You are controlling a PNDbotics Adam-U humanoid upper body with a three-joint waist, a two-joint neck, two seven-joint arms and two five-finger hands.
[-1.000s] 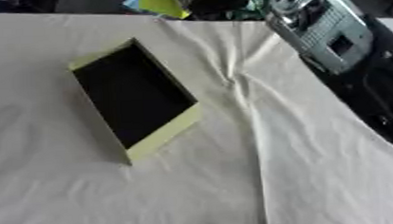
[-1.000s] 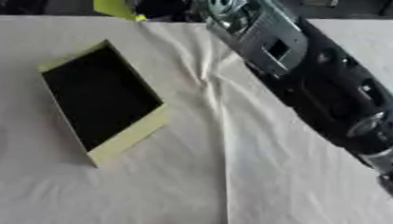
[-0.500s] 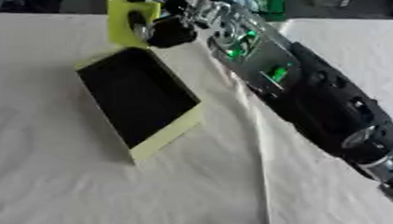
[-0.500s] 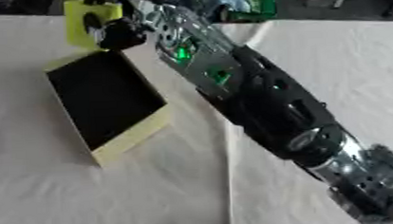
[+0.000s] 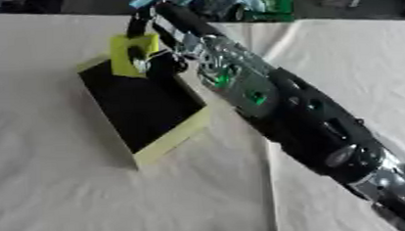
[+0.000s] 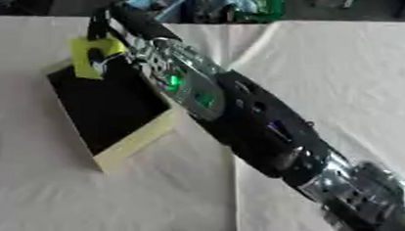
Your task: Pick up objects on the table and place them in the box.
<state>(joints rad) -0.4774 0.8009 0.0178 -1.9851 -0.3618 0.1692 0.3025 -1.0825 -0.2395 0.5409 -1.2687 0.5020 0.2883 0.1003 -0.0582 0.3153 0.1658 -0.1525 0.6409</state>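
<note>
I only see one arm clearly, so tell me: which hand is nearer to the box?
Right. The right hand reaches in from the lower right and holds a yellow-green object over the far end of the box. The left hand shows in neither view.

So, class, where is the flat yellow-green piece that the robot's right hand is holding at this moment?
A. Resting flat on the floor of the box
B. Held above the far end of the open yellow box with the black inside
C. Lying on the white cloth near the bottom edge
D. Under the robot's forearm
B: the flat yellow-green piece is gripped in the fingers of the right hand, over the far end of the open yellow box.
</note>
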